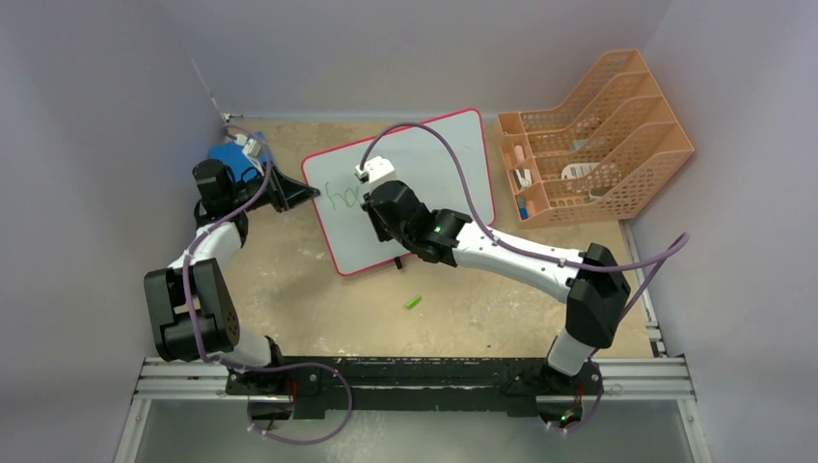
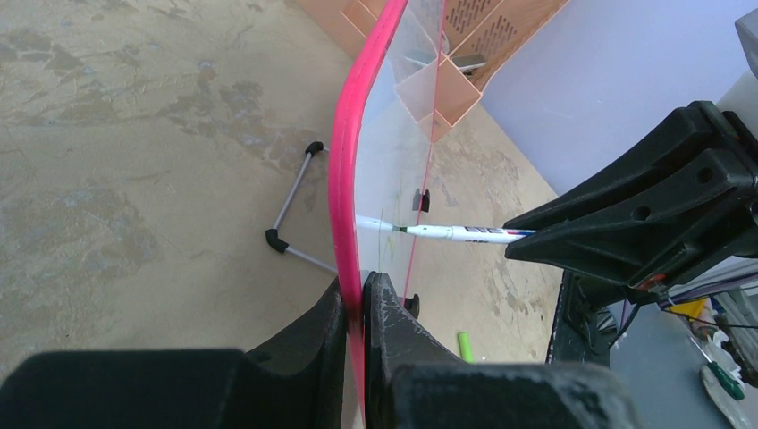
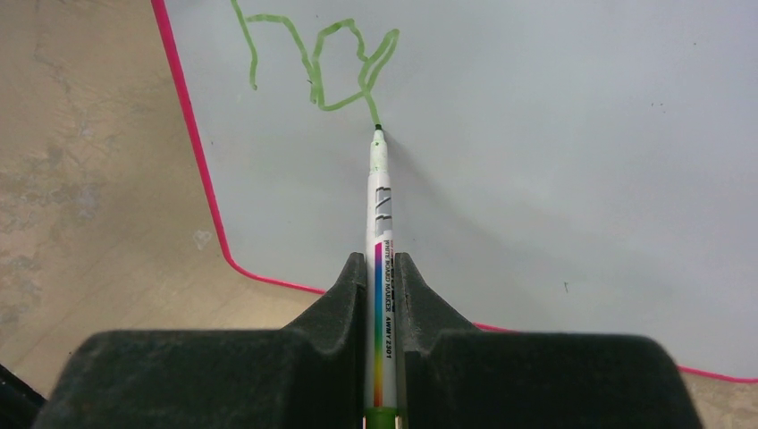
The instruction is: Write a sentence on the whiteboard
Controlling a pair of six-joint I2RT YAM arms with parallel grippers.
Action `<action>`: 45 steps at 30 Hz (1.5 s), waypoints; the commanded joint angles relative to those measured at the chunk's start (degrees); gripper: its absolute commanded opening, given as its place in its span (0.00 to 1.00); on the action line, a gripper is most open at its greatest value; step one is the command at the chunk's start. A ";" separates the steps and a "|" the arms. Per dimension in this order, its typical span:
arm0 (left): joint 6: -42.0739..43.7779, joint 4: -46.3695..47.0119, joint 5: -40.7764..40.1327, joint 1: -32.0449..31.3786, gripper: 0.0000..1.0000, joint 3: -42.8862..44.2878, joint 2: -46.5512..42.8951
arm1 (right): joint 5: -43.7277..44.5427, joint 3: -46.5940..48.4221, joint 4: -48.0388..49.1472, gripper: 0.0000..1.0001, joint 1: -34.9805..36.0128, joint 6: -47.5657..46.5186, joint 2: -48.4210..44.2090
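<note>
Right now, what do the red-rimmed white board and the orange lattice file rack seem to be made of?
Red-rimmed white board: smooth glossy surface, likely coated laminate, since reflections show on it. Orange lattice file rack: probably moulded plastic, given uniform colour and regular perforations.

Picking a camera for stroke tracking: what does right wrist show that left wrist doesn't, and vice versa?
Right wrist only: the green letters on the whiteboard face, with the marker tip at the end of the last stroke. Left wrist only: the left fingers clamped on the board's red rim, its wire stand, the orange rack and a green cap on the table. Both: the whiteboard, the marker, and the right fingers shut on it.
</note>
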 commanded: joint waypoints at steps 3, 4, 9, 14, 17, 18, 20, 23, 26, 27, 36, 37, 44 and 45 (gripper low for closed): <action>2.41 -0.89 1.05 -1.58 0.00 1.07 -0.88 | 1.62 -0.53 -0.87 0.00 -0.25 0.57 -2.26; 2.43 -0.93 1.05 -1.62 0.00 1.09 -0.89 | 1.60 -0.47 -0.63 0.00 -0.25 0.61 -2.41; 2.60 -1.03 1.05 -1.63 0.00 1.13 -0.88 | 0.08 -0.57 1.64 0.00 -0.25 -0.10 -4.76; 2.85 -1.28 0.81 -1.63 0.00 1.20 -0.97 | -1.16 -1.42 4.28 0.00 -0.33 -1.34 -7.92; 3.12 -1.68 0.70 -1.71 0.00 1.22 -0.97 | -0.31 -1.70 5.17 0.00 -0.70 -2.08 -8.69; 3.27 -1.83 0.66 -1.78 0.00 1.22 -0.99 | -0.28 -2.00 5.69 0.00 -0.92 -2.19 -8.87; 3.73 -2.28 0.38 -1.93 0.00 1.26 -0.99 | -0.34 -2.97 6.77 0.00 -1.32 -2.33 -9.22; 3.90 -2.51 0.15 -1.98 0.00 1.27 -0.97 | -0.09 -3.72 7.71 0.00 -1.74 -2.76 -9.14; 3.92 -2.52 0.14 -1.98 0.00 1.31 -0.97 | 0.54 -3.79 8.04 0.00 -1.83 -3.10 -8.40; 3.92 -2.52 0.17 -1.98 0.00 1.25 -0.97 | 0.71 -3.88 8.08 0.00 -1.83 -3.26 -8.18; 4.23 -2.78 0.00 -1.97 0.00 1.33 -0.97 | 1.90 -3.72 8.64 0.00 -1.83 -3.82 -7.03; 4.27 -2.85 0.00 -1.98 0.00 1.40 -0.99 | 2.18 -3.58 8.42 0.00 -1.83 -3.88 -6.78; 4.36 -3.03 -0.06 -1.98 0.00 1.48 -0.97 | 2.60 -3.26 7.92 0.00 -2.24 -3.40 -5.86; 4.36 -3.03 -0.09 -1.98 0.00 1.44 -0.97 | 2.68 -3.21 7.92 0.00 -2.27 -3.39 -5.71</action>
